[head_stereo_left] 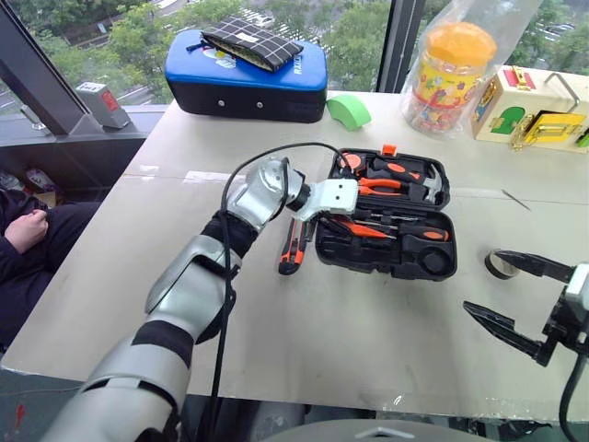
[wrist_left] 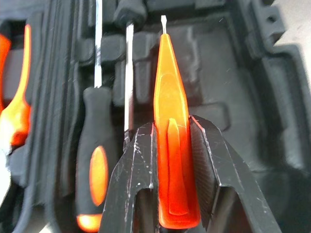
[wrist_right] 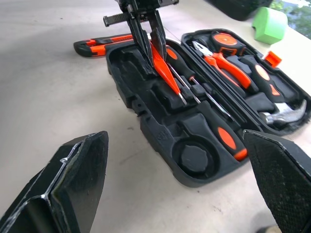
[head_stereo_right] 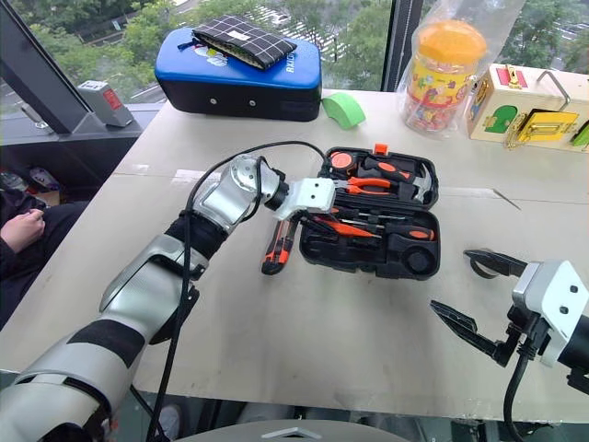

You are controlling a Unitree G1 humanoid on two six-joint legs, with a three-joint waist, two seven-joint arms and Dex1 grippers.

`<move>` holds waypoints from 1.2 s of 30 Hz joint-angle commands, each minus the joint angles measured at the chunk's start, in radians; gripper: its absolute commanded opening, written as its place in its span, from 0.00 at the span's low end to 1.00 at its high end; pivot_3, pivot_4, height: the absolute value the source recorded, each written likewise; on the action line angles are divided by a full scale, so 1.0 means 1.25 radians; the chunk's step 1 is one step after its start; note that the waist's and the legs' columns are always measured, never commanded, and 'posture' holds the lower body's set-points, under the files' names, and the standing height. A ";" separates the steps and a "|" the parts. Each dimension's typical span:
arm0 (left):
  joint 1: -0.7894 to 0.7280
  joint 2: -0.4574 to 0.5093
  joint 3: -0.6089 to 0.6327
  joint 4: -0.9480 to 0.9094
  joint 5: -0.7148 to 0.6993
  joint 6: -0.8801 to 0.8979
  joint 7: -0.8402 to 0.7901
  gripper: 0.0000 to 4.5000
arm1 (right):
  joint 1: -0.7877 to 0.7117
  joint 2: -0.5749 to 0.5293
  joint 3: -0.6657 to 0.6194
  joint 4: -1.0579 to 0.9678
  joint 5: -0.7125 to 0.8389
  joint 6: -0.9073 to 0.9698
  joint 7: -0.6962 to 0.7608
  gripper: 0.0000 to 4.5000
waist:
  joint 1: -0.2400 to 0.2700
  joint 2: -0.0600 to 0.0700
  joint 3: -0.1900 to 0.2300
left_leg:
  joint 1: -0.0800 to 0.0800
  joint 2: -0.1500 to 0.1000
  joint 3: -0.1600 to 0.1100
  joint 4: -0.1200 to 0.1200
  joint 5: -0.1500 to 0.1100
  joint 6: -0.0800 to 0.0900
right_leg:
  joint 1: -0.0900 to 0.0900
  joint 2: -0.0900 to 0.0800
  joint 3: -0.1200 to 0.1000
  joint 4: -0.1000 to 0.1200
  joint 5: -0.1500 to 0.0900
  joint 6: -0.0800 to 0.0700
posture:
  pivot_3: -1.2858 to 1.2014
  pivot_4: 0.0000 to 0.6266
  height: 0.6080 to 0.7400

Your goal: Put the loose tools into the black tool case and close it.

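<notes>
Left tool grips thin orange pointed tool; right tool wide; beige table, windows behind

The flat black moulded-plastic tool case lies open; inside, two orange-black screwdrivers, above them a thin orange pointed tool; orange-black utility knife just left of it

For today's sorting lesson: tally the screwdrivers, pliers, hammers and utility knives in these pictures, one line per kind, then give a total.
Screwdrivers: 2
Pliers: 1
Hammers: 1
Utility knives: 1
Total: 5
</notes>
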 commanded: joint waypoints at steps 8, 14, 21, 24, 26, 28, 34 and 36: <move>-0.002 0.021 0.024 0.038 0.034 -0.043 -0.018 0.08 | 0.015 0.017 -0.013 -0.037 -0.007 -0.023 -0.014 1.00 | -0.007 0.000 0.000 | 0.000 0.000 0.000 0.000 0.000 0.000 | 0.000 0.000 0.000 0.001 0.000 0.000 | 0.52 0.24 1.00; 0.000 -0.009 0.037 0.066 0.052 -0.073 0.028 0.08 | -0.001 0.012 -0.009 -0.031 -0.008 -0.020 -0.015 1.00 | -0.004 0.000 0.000 | 0.000 0.000 -0.001 0.001 0.000 0.000 | 0.000 0.000 0.000 0.002 0.000 0.000 | 0.52 0.24 1.00; -0.011 -0.021 0.084 0.063 0.012 -0.023 -0.004 0.69 | -0.010 0.009 -0.007 -0.029 -0.010 -0.018 -0.016 1.00 | 0.001 0.000 0.000 | 0.001 0.000 0.000 0.002 0.000 0.000 | 0.000 0.000 0.000 0.004 0.000 0.000 | 0.52 0.24 1.00; -0.013 -0.008 0.122 0.034 -0.031 0.051 -0.054 0.86 | -0.012 0.010 -0.008 -0.027 -0.012 -0.019 -0.015 1.00 | 0.000 0.000 0.000 | 0.001 0.000 -0.001 0.002 0.000 0.000 | 0.000 0.000 0.000 0.005 0.000 0.001 | 0.52 0.24 1.00; -0.006 -0.005 0.156 0.016 -0.067 0.105 -0.067 0.86 | -0.014 0.012 -0.001 -0.026 -0.018 -0.021 -0.017 1.00 | -0.003 0.000 0.000 | 0.001 0.000 -0.001 0.002 0.000 0.000 | 0.000 0.001 0.000 0.006 -0.001 0.001 | 0.52 0.24 1.00; -0.001 -0.012 0.188 0.003 -0.093 0.169 -0.053 0.75 | -0.018 0.014 0.010 -0.026 -0.025 -0.023 -0.022 1.00 | -0.005 0.000 0.000 | 0.001 0.000 -0.001 0.002 0.000 0.000 | 0.000 0.001 0.000 0.007 -0.001 0.001 | 0.52 0.24 1.00; 0.049 -0.041 0.255 -0.063 -0.130 0.310 0.065 0.30 | -0.034 0.019 0.038 -0.031 -0.038 -0.022 -0.043 1.00 | -0.008 0.000 0.000 | 0.001 0.001 -0.001 0.002 0.000 0.000 | 0.000 0.000 0.000 0.007 -0.001 0.001 | 0.52 0.24 1.00; 0.065 -0.037 0.266 -0.091 -0.133 0.336 0.091 0.09 | -0.030 0.020 0.035 -0.033 -0.039 -0.023 -0.043 1.00 | -0.009 0.000 0.000 | 0.001 0.002 -0.001 0.002 0.000 0.000 | 0.000 0.000 0.000 0.008 -0.001 0.001 | 0.52 0.24 1.00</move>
